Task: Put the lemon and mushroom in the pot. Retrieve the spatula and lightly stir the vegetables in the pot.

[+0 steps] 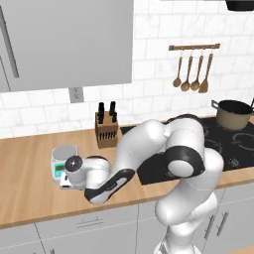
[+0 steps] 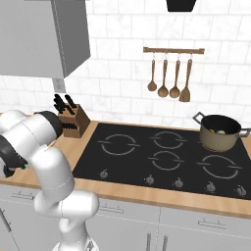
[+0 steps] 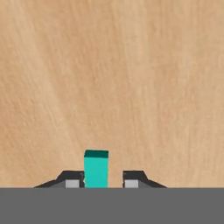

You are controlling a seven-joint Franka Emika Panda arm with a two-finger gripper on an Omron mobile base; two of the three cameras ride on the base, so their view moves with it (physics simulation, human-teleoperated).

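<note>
The teal handle end of the spatula [image 3: 96, 168] lies on the wooden counter in the hand view, between the tips of my gripper [image 3: 103, 183]. The left fingertip [image 3: 73, 180] sits against the handle, while a small gap separates the handle from the right fingertip, so the jaws stand narrowly open around it. The blade is out of view. My arm reaches low over the left part of the counter [image 1: 30, 193]. The tan-brown pot [image 2: 219, 132] [image 1: 233, 115] stands on the back right burner. Small pale pieces show inside it, too small to tell as lemon or mushroom.
A grey kitchen scale [image 1: 63, 159] stands right beside my hand. The knife block [image 1: 106, 130] [image 2: 73, 120] is behind it. The black hob [image 2: 166, 152] fills the counter to the right. Wooden utensils hang on a wall rail [image 2: 171, 78].
</note>
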